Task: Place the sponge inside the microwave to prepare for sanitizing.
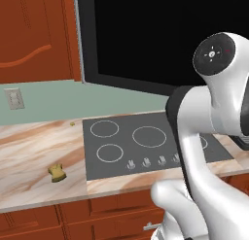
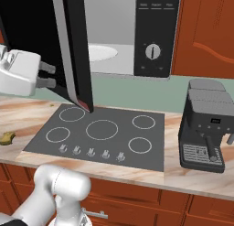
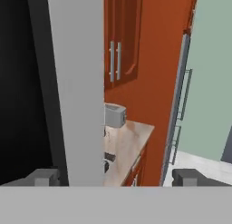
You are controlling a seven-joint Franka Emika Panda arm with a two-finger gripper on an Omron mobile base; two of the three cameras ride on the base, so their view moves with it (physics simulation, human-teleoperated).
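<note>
Mustard-yellow sponge [image 1: 57, 173] lies untouched on the counter [image 1: 29, 151], at 9 o'clock from the cooktop [image 1: 141, 146]. Microwave [image 2: 137, 33] door [image 2: 73, 46] is open; gripper [image 2: 45, 75] jaws wide, empty. Fetching remains.

My arm is raised high, its white wrist reaching level toward the edge of the open microwave door [image 2: 73, 51]. My tool [image 2: 47, 75] has its two dark fingers spread wide, straddling that edge, gripping nothing.
</note>
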